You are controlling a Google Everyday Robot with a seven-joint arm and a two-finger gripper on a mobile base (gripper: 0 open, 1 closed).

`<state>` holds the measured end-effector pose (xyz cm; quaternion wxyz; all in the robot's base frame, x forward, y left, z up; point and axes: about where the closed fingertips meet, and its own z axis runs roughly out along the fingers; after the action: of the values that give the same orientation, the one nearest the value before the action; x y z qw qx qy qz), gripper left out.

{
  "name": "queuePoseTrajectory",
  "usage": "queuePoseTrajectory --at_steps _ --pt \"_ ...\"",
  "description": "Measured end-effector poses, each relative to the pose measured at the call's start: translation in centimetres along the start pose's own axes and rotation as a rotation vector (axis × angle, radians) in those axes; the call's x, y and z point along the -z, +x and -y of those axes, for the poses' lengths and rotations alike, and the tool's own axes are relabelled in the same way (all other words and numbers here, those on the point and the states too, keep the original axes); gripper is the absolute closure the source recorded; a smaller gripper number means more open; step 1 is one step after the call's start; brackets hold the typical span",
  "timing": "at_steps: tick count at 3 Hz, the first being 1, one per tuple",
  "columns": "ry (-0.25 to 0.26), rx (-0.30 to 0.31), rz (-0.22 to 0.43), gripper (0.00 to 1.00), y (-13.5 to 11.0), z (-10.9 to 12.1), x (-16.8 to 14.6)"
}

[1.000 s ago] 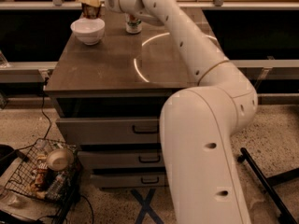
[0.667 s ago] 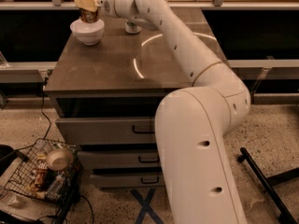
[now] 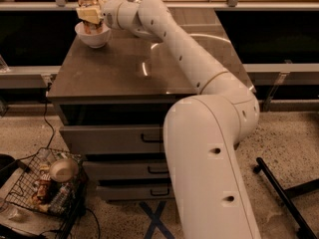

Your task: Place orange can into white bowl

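Observation:
The white bowl (image 3: 92, 37) stands at the far left corner of the brown cabinet top (image 3: 124, 68). My gripper (image 3: 89, 14) is right above the bowl, shut on the orange can (image 3: 89, 24). The can stands upright with its lower end down inside the bowl. My white arm (image 3: 189, 59) reaches across the cabinet from the lower right to the bowl.
The cabinet has several drawers (image 3: 114, 138) in its front. A wire basket (image 3: 45, 183) with a tan bowl (image 3: 63, 170) and clutter sits on the floor at lower left. A black stand leg (image 3: 284, 193) lies at lower right. A shelf rail runs behind the cabinet.
The gripper has lowered the can from above the bowl, with the can's lower end now inside the bowl.

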<state>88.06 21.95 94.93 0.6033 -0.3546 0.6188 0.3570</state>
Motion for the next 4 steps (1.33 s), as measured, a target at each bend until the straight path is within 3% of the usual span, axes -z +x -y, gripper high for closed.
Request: queuePoseTrajectory --at_steps 1,2,3,4 --pt "0.023 0.018 -0.037 1.00 1.84 0.16 -0.08" --pt "0.017 0.016 -0.039 0.83 2.05 -0.12 -0.35" --pt "0.013 0.014 -0.039 0.59 2.10 -0.34 -0.59" --pt "0.008 0.013 -0.040 0.28 2.24 -0.66 -0.93"
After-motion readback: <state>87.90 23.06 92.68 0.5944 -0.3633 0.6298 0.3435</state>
